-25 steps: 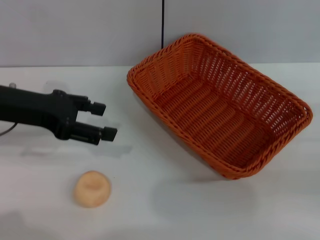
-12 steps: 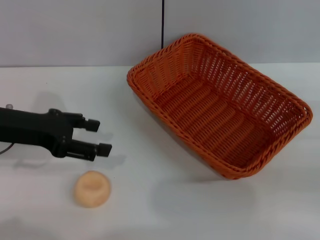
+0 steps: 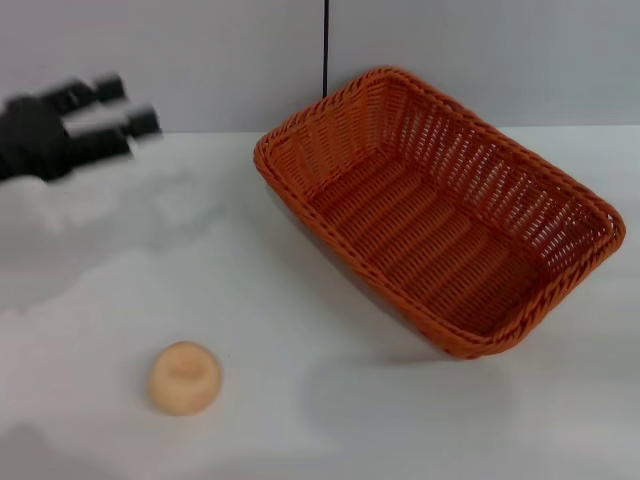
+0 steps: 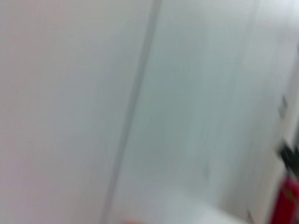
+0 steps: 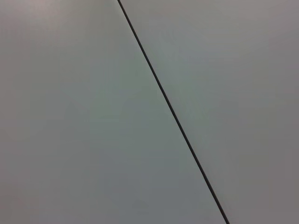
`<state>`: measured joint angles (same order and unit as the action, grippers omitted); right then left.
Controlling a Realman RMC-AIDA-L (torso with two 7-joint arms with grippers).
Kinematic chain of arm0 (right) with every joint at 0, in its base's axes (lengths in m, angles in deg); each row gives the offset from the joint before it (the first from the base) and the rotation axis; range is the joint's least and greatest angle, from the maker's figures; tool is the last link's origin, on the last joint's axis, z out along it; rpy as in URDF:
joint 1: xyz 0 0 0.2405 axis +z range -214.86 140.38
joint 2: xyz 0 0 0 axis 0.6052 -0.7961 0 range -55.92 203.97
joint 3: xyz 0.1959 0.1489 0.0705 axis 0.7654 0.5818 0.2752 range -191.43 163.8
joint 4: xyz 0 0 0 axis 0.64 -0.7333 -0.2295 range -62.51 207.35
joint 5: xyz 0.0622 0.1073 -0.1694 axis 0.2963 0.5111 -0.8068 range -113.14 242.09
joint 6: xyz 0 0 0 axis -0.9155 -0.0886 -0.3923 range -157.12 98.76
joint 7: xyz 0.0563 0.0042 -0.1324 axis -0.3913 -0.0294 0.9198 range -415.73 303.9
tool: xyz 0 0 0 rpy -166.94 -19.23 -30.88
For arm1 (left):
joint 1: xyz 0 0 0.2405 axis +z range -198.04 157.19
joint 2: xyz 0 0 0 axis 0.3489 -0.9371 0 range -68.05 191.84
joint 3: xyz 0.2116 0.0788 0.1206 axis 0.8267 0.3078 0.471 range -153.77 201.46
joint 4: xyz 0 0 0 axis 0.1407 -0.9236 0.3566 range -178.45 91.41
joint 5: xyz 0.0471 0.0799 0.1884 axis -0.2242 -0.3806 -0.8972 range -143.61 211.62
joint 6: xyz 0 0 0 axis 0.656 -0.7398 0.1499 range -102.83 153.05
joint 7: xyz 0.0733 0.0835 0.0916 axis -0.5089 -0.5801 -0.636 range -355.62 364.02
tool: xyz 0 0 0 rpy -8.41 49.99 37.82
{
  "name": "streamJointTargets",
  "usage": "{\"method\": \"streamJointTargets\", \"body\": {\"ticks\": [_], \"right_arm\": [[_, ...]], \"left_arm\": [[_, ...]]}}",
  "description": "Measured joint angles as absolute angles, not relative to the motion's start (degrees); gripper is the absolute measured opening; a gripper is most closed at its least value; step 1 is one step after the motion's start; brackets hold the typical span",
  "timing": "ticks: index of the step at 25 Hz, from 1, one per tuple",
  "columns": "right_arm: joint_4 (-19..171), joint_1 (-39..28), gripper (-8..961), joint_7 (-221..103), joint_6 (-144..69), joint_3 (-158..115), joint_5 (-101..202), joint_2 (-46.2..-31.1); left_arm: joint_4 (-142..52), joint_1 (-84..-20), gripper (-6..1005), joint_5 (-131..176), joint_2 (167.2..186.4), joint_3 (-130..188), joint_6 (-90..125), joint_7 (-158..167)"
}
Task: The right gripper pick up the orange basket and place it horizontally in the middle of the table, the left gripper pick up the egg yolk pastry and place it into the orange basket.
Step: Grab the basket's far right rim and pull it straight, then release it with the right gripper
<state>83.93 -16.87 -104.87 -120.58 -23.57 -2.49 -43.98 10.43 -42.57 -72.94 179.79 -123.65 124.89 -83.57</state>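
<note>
The orange basket (image 3: 440,205) rests on the white table (image 3: 300,330) right of centre, set at a slant and holding nothing. The egg yolk pastry (image 3: 184,377) lies alone on the table near the front left. My left gripper (image 3: 128,105) is up at the far left, well above and behind the pastry, open with nothing between its fingers; it is smeared by motion. The right gripper is out of view; its wrist view shows only a wall with a dark seam.
A grey wall (image 3: 200,60) with a dark vertical seam stands behind the table. A red object (image 4: 286,205) shows at the edge of the left wrist view.
My left gripper has risen fast from above and behind the pastry to the upper left. The pastry and basket have not moved.
</note>
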Motion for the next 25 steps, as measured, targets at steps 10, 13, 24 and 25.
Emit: {"method": "streamJointTargets", "body": {"ticks": [10, 13, 24, 25], "right_arm": [[83.93, -16.82, 536, -104.63, -119.69, -23.57, -2.49, -44.07], [83.93, -16.83, 536, -104.6, -119.28, -23.57, -2.49, -44.09], [85.7, -17.73, 535, -109.26, -119.54, -24.36, -3.92, -43.42], [86.89, -17.87, 535, -111.89, -119.6, -24.87, -5.0, -43.1]], "left_arm": [[-15.49, -41.87, 844, -45.47, 180.06, -132.35, 121.13, -106.46], [-20.99, -41.96, 843, -39.5, 180.11, -132.31, 120.91, -112.36], [-27.89, -43.47, 839, -32.67, 180.37, -132.03, 119.28, -122.08], [-27.94, -43.58, 839, -32.67, 180.38, -132.1, 119.2, -122.13]]}}
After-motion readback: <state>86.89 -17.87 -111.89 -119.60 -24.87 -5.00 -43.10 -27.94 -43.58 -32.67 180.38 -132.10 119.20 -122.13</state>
